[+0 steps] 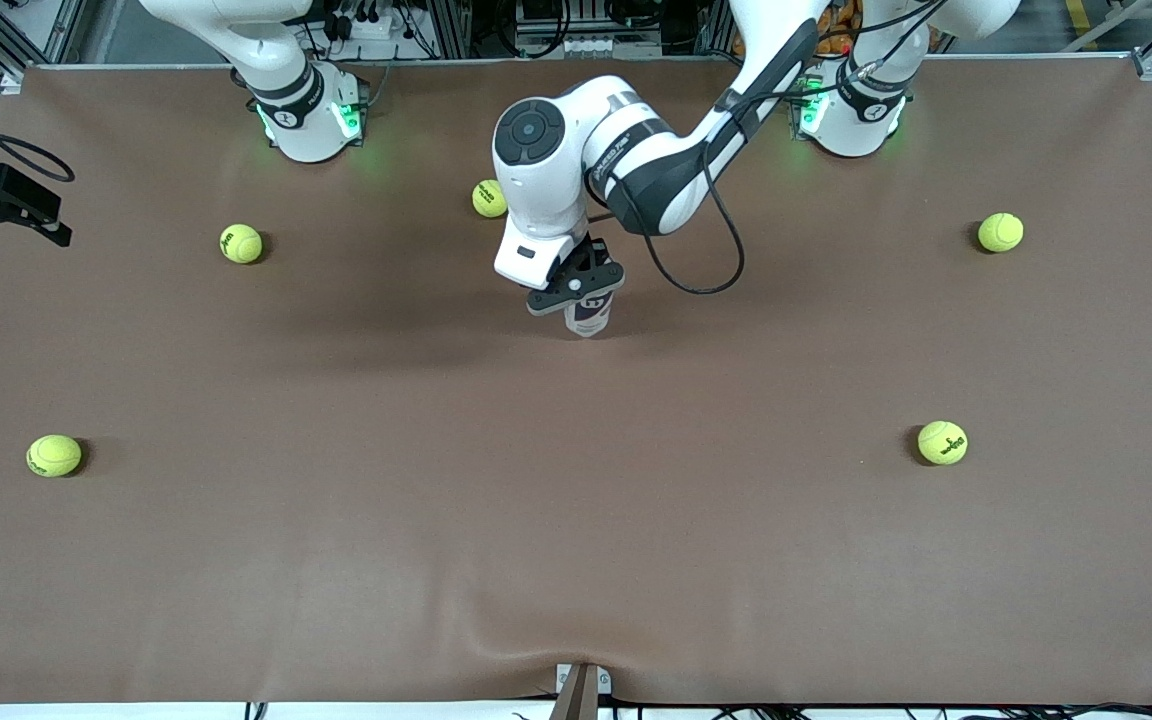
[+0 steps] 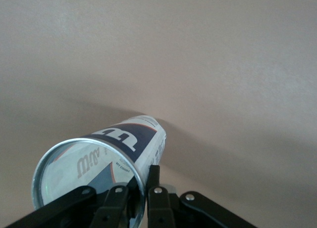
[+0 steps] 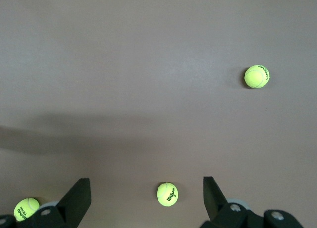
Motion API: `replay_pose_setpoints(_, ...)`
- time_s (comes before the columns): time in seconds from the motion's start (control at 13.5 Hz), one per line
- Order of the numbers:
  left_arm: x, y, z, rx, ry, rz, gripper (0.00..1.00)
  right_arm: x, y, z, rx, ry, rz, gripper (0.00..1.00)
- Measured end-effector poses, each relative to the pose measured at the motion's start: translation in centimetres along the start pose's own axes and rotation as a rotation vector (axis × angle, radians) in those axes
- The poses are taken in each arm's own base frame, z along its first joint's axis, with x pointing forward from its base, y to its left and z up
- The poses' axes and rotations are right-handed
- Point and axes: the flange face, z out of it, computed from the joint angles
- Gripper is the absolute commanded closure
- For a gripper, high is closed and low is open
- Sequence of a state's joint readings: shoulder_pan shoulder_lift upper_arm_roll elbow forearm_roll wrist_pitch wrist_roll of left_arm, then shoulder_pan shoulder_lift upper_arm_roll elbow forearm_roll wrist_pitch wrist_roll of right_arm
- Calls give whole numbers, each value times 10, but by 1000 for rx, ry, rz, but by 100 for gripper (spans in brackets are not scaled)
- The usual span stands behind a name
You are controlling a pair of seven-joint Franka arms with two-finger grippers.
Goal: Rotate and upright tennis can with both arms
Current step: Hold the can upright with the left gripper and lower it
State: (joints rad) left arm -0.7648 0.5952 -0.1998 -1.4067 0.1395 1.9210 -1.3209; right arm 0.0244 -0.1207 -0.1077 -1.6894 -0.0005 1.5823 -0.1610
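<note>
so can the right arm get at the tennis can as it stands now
Probably yes. The tennis can stands mid-table, gripped at its rim by the left gripper, leaving its lower body exposed. The right gripper hangs open above the tennis balls, with a tennis ball on the table toward the can.

From the front I see the left hand (image 1: 584, 285) covering the tennis can's (image 1: 590, 316) top; one tennis ball (image 1: 487, 198), farther off, shows just beside that arm.
</note>
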Motion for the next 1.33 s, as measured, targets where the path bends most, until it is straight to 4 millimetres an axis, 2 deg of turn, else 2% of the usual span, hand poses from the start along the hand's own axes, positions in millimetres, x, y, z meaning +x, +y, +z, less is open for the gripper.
replay_pose_setpoints(0.22,-1,3,7,4,-1,-6,100,0,0,0,0,0,0,0)
replay_pose_setpoints(0.52,0,4,4,-7,2,-8,83,0,0,1,0,-1,0,0)
replay_pose_setpoints(0.74,0,4,4,-7,2,-9,80,0,0,1,0,0,0,0)
replay_pose_setpoints(1.11,0,5,3,-15,4,-9,63,1,0,1,0,1,-1,0)
replay_pose_setpoints(1.18,0,5,3,-17,4,-9,59,1,-1,1,0,1,-1,0)
replay_pose_setpoints(1.26,1,6,2,-19,5,-10,49,1,-1,1,0,1,-1,0)
replay_pose_setpoints(1.33,1,6,0,-23,6,-12,32,1,-1,1,0,1,-1,0)
